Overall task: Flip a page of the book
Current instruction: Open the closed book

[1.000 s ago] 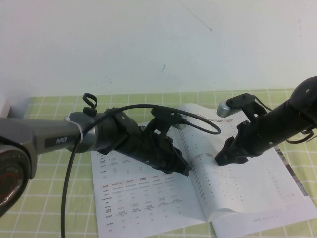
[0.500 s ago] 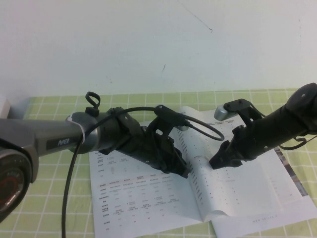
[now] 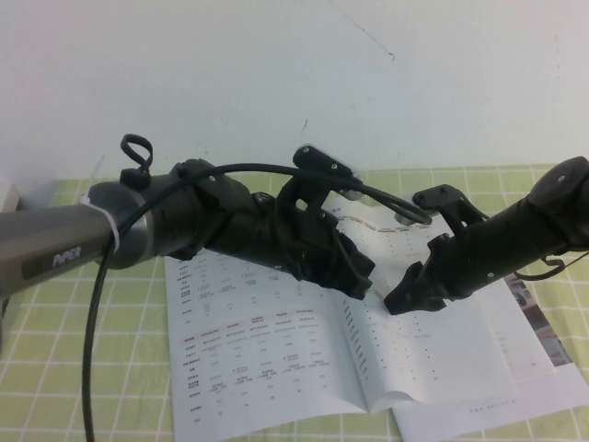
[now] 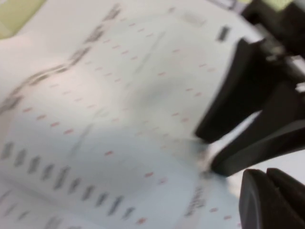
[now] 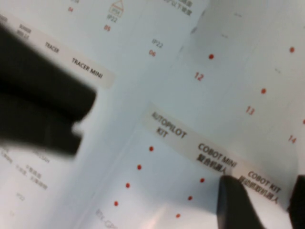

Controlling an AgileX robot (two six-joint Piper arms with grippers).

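Note:
The book (image 3: 267, 368) lies open on the green checked cloth. Its right-hand page (image 3: 442, 341) is printed with dotted tables and arches up a little near the spine. My right gripper (image 3: 396, 299) is tipped down onto this page, open, with the printed sheet showing between its fingers (image 5: 233, 205). My left gripper (image 3: 363, 281) reaches across the left-hand page to the spine, a short gap from the right one. In the left wrist view its fingers (image 4: 274, 200) lie together, shut, well above the page (image 4: 119, 119). The right gripper's fingers (image 4: 238, 105) show there too.
The green checked tablecloth (image 3: 55, 368) covers the table up to a white wall (image 3: 276, 74). A lower page with a photo (image 3: 543, 322) sticks out at the book's right edge. The left arm's cable (image 3: 92, 368) hangs over the cloth.
My left gripper has risen from the page by the spine. The right gripper has slid slightly left on the page and stays equally open.

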